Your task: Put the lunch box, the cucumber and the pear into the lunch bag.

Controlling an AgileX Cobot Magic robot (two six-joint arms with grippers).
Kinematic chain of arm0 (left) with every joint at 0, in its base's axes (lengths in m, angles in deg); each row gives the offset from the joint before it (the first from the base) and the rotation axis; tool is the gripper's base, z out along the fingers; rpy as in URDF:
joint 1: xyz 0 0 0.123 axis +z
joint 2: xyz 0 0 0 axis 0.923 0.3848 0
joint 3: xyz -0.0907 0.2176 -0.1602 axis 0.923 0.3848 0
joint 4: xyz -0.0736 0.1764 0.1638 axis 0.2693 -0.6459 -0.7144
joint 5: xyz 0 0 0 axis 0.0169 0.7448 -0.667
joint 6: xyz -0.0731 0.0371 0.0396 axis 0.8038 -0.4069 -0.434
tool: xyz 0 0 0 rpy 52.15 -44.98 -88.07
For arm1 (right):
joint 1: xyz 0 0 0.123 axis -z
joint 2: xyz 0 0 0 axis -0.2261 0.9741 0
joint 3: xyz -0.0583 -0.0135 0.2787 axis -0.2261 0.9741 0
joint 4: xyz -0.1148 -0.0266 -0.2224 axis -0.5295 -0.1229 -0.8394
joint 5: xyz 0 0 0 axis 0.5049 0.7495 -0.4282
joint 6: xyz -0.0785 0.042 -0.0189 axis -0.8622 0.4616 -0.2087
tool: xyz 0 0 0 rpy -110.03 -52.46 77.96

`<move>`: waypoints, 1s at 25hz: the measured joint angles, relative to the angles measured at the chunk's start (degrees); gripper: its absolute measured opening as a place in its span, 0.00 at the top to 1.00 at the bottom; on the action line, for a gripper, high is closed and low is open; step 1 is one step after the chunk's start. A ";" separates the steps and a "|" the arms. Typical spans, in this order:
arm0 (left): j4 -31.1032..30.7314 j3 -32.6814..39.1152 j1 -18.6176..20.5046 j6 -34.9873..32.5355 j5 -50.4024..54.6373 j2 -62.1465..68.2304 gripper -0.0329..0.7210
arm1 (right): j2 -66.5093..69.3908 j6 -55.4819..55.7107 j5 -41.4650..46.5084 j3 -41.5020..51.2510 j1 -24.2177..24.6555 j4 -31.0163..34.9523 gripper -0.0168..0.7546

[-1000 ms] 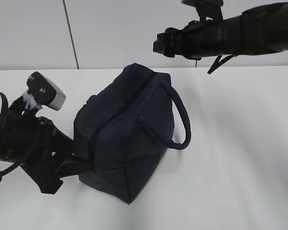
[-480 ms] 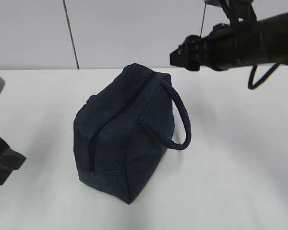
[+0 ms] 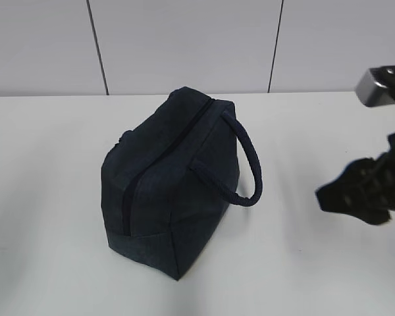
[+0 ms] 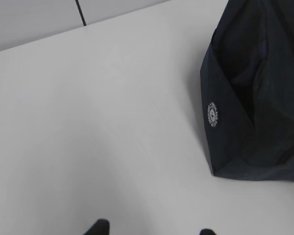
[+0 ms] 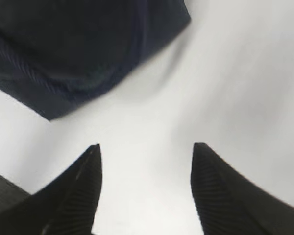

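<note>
The dark navy lunch bag (image 3: 171, 184) stands on the white table with its top zipper (image 3: 184, 131) closed and one loop handle (image 3: 249, 164) sticking out to the right. The lunch box, the cucumber and the pear are out of view. My right gripper (image 3: 345, 191) hangs low at the right edge, apart from the bag. In the right wrist view it (image 5: 147, 147) is open over bare table, with the bag (image 5: 83, 49) ahead. My left gripper (image 4: 153, 229) is open and empty, with the bag's end (image 4: 255, 98) up to the right. The left arm does not show in the exterior view.
The white table (image 3: 303, 276) runs back to a grey panelled wall (image 3: 184, 46). A small round white logo (image 4: 213, 115) marks the end of the bag that faces the left wrist camera.
The left arm has drawn back from the bag's left end and gone out of the exterior view. The right arm has swung from above the bag down to the right edge.
</note>
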 joint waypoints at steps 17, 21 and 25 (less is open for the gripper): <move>1.95 0.00 0.00 0.42 22.64 -28.95 0.52 | -47.51 20.19 30.45 9.49 0.00 -26.82 0.40; 1.83 0.24 0.00 0.42 23.19 -33.55 0.52 | -54.56 20.19 31.63 11.83 0.00 -26.98 0.40; 1.79 3.69 0.00 0.42 21.96 -37.65 0.52 | -61.78 20.19 31.63 11.93 0.00 -28.07 0.40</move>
